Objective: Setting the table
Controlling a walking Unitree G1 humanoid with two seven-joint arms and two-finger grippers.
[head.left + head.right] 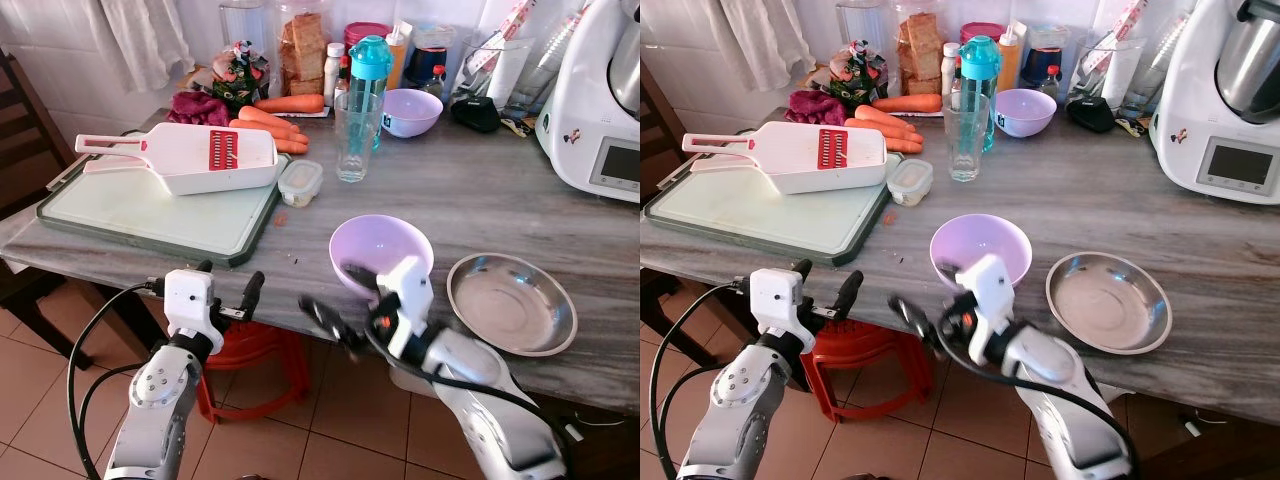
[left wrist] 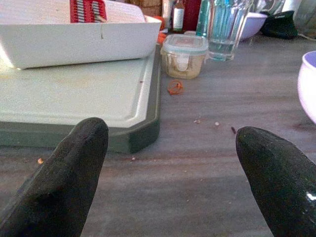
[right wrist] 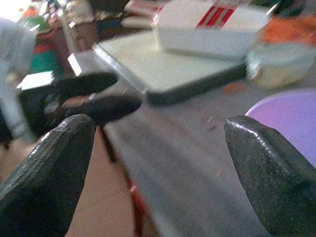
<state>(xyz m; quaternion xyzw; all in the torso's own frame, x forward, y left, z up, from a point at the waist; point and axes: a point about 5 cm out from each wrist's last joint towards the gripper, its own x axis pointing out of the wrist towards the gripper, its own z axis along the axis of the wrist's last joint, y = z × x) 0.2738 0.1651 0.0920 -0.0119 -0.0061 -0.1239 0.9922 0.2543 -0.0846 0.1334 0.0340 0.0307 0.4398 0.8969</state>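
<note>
A lilac bowl stands near the table's front edge, with a shallow steel plate to its right. My right gripper is open at the bowl's near left rim. One finger reaches over the rim and the other hangs off the table edge; whether it touches the bowl I cannot tell. In the right wrist view the bowl lies just beyond one fingertip. My left gripper is open and holds nothing, at the table's front edge before the cutting board. The left wrist view has both fingertips apart above the grey tabletop.
On the cutting board lies a white slicer. Beside the board sit a small lidded container and a glass. Carrots, a blue bottle, a second lilac bowl and a kitchen machine line the back. A red stool stands under the table.
</note>
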